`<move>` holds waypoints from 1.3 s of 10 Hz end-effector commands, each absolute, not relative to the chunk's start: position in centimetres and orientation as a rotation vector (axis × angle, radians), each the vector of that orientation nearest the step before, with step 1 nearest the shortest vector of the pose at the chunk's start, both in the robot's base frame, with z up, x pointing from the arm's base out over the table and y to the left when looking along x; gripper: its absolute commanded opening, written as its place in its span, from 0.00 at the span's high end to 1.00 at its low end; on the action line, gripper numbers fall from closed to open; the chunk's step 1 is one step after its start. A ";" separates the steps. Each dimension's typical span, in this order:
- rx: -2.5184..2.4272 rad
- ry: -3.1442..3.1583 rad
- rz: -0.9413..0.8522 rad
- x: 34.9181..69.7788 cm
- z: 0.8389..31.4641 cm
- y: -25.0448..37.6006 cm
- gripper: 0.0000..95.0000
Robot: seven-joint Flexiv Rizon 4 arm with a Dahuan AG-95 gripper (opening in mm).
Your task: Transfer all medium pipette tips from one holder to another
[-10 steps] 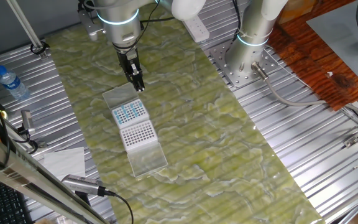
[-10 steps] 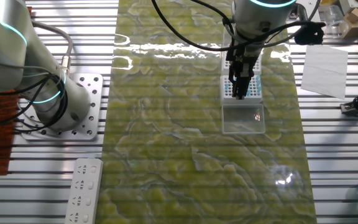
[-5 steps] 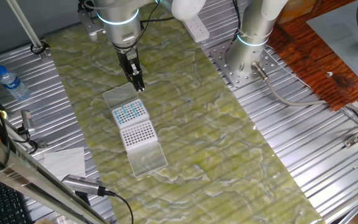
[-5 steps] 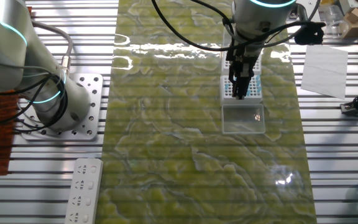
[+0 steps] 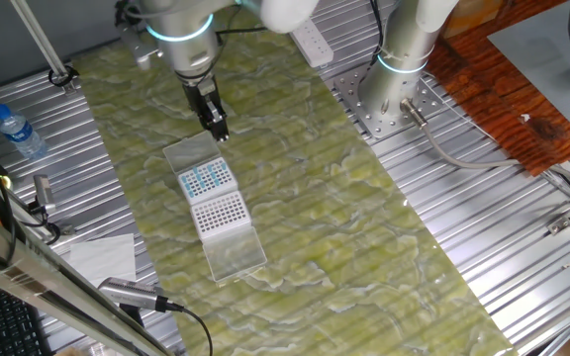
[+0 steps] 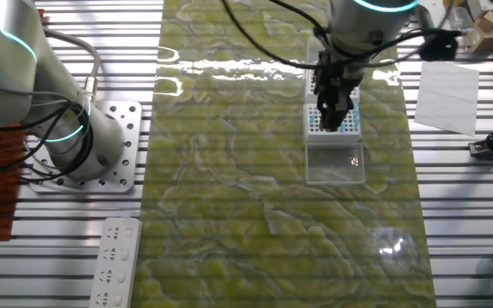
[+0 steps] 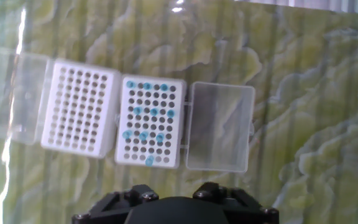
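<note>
The green-patterned mat (image 5: pixel 295 188) covers the table centre. Two white racks sit on it side by side, long edges touching, each with a clear hinged lid folded outward, so the row of four forms one line.

In the hand view the empty rack (image 7: pixel 79 109) lies left of the loaded rack (image 7: pixel 152 121). The loaded rack carries the medium pipette tips (image 7: pixel 146 112): about ten blue tops, scattered, standing upright with their long axes vertical, points down in the holes.

The gripper (image 5: pixel 218 131) hangs above the mat, just beyond the loaded rack's lid (image 5: pixel 188 153). The fingers are mostly open. No legible writing is visible.
</note>
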State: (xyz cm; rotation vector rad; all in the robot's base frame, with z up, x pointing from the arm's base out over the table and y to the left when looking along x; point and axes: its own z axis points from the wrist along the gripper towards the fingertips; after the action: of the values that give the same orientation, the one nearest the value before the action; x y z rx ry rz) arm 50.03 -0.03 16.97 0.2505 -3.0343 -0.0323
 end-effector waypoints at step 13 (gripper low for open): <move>0.265 -2.998 -0.038 50.0 17.1 0.0 1.00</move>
State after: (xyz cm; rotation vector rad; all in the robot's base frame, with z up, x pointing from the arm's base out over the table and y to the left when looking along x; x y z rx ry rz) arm 50.01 0.00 17.12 0.3085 -2.9920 -0.0290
